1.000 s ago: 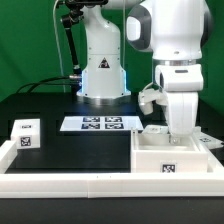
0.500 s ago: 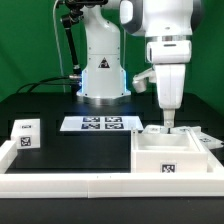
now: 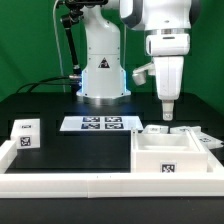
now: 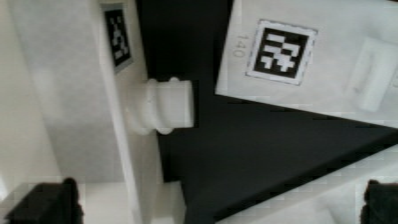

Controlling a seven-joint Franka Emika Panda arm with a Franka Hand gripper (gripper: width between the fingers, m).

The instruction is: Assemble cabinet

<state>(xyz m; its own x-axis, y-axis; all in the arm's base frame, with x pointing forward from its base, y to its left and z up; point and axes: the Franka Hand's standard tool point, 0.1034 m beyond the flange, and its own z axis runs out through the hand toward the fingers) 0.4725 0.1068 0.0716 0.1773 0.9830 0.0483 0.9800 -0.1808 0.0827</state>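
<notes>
Over cabinet (image 3: 168, 162) at exterior view's right on surface (image 3: 50, 105), pincer (image 3: 166, 113) hanging wide open, holding nothing; likely mid-assembly: cabinet set down, loose tagged panels (image 3: 158, 130) just behind it apparently yet to go on.

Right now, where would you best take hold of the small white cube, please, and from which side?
From above, pinch the cube across its upright side faces: they look flat and parallel, it stands square, and the low white rail lies close beside it.

End effector (image 3: 167, 116) has lifted off cabinet (image 3: 150, 163); jaws opened.
</notes>
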